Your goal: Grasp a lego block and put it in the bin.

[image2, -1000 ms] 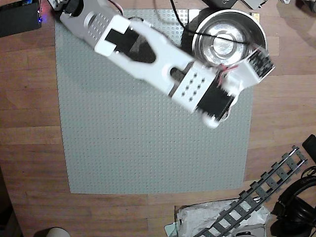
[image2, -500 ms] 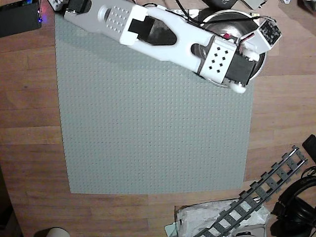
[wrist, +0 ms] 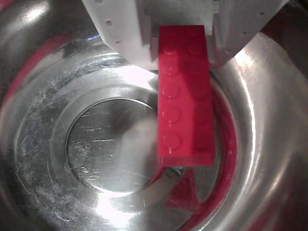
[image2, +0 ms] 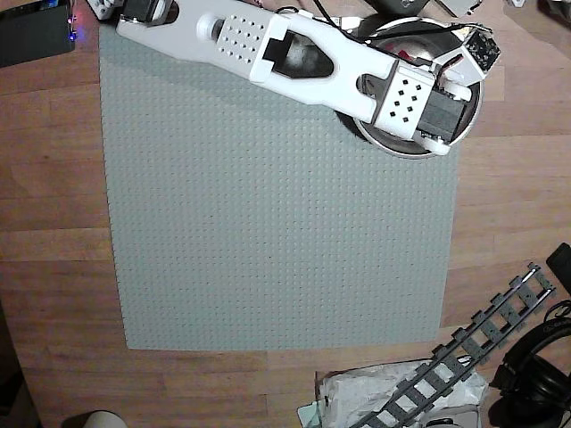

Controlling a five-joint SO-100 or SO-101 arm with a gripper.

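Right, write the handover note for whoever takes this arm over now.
Gripper: shut on the lego block; in the wrist view the white fingers clamp the block's upper end and the rest hangs out below them.
Block: held over the inside of the bin, not resting on its floor.
Bin: at the grey baseplate's top right corner in the overhead view, mostly hidden under the arm.
Done: block grasped and carried to the bin.
Left: open the fingers to drop the block, then lift the arm clear.
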